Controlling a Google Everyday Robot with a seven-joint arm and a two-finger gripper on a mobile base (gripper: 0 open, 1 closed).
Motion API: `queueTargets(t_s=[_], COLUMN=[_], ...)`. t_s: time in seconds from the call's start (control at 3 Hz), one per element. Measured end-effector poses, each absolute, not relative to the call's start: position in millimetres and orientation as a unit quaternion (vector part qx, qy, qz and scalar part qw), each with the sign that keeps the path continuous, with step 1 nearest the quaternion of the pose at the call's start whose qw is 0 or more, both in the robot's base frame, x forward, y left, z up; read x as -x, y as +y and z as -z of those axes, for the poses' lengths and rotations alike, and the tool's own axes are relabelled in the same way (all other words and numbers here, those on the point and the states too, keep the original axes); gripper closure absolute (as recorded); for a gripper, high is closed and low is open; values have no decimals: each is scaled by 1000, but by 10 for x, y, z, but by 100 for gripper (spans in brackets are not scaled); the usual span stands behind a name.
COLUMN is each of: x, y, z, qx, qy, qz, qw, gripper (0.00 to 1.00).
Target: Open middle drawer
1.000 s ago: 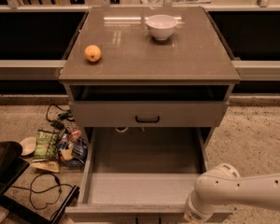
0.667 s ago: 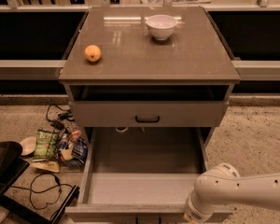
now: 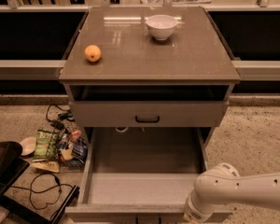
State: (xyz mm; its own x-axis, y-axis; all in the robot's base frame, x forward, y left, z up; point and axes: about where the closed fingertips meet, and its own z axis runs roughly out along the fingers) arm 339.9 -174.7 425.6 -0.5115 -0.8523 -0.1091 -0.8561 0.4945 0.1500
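The middle drawer (image 3: 144, 188) is pulled far out of the grey cabinet (image 3: 149, 64). Its plain grey inside is bare, and its front edge (image 3: 130, 213) lies at the bottom of the view. Above it, the narrow-fronted top drawer (image 3: 107, 114) with a black loop handle (image 3: 147, 119) stands slightly out, with a dark gap above it. The bottom drawer is hidden beneath the open one. My white arm (image 3: 242, 192) comes in from the lower right. My gripper (image 3: 196, 214) is at the right end of the open drawer's front edge, mostly below the frame.
An orange (image 3: 93, 53) and a white bowl (image 3: 161, 26) sit on the cabinet top. Snack packets (image 3: 60, 146), cables (image 3: 44, 190) and a dark object (image 3: 2, 169) lie on the floor to the left. Speckled floor (image 3: 256, 139) lies to the right.
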Motion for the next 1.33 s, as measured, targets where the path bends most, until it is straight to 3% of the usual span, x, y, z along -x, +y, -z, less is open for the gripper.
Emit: queueTargets(t_s=[1.0, 1.33], x=[-3403, -3403], y=[-1745, -1745], z=[-4256, -4256], qx=[494, 494], qy=[864, 864], qz=[-93, -93], qw=[10, 10], gripper=[14, 0])
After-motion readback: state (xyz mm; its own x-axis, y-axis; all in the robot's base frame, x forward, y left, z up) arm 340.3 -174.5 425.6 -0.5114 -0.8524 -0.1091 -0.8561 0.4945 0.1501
